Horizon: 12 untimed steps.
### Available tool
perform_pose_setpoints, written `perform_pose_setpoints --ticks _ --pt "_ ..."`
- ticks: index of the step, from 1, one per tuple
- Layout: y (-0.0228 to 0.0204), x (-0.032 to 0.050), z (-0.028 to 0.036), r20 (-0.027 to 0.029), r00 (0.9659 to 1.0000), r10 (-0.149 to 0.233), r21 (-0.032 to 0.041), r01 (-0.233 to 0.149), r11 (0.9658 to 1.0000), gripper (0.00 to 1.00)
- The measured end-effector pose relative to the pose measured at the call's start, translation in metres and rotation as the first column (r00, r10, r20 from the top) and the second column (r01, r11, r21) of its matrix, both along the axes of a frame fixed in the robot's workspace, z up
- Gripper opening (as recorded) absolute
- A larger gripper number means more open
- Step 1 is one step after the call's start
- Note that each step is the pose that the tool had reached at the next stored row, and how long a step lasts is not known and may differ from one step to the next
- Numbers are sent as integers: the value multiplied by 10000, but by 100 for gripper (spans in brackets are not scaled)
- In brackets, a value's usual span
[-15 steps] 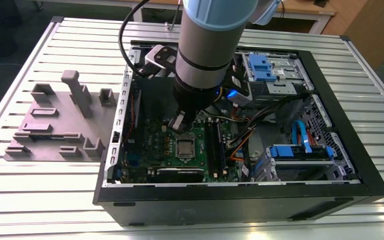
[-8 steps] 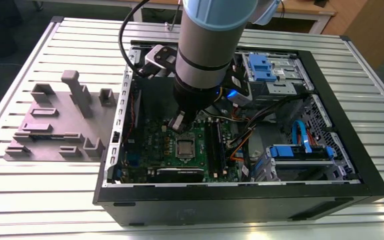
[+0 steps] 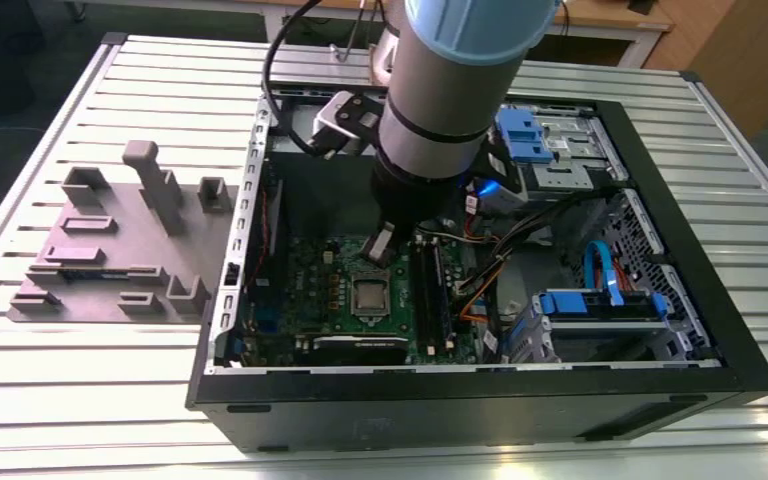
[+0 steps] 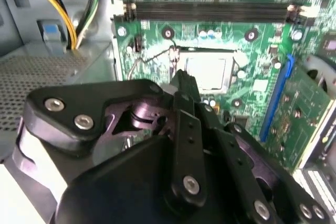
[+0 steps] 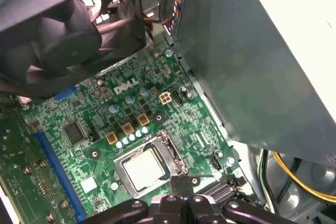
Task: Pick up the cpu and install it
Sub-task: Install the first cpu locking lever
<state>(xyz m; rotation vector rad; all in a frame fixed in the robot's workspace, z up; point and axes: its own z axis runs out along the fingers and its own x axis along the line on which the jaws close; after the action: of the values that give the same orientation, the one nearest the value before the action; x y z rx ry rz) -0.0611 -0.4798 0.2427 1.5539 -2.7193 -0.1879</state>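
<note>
Exterior view | flat square silver-topped cpu (image 3: 369, 293) seated in socket of green motherboard (image 3: 307, 290) | black tool (image 3: 381, 247) hovers just above, beside socket | jaws: cannot tell whether spread.

A slatted white metal table (image 3: 77, 390) stands on grey floor (image 3: 11, 70), with wooden furniture (image 3: 744, 50) behind.

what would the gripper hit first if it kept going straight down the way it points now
Probably the cpu in its socket on the motherboard; the gripper sits just above that spot, though depth is unclear.
</note>
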Motion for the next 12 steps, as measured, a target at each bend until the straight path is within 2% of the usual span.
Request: perform_pose_setpoints --ticks 6,12 --pt "8 1 58 5 10000 -1 1 1 10000 10" --pt "103 125 54 3 10000 -1 0 1 10000 10"
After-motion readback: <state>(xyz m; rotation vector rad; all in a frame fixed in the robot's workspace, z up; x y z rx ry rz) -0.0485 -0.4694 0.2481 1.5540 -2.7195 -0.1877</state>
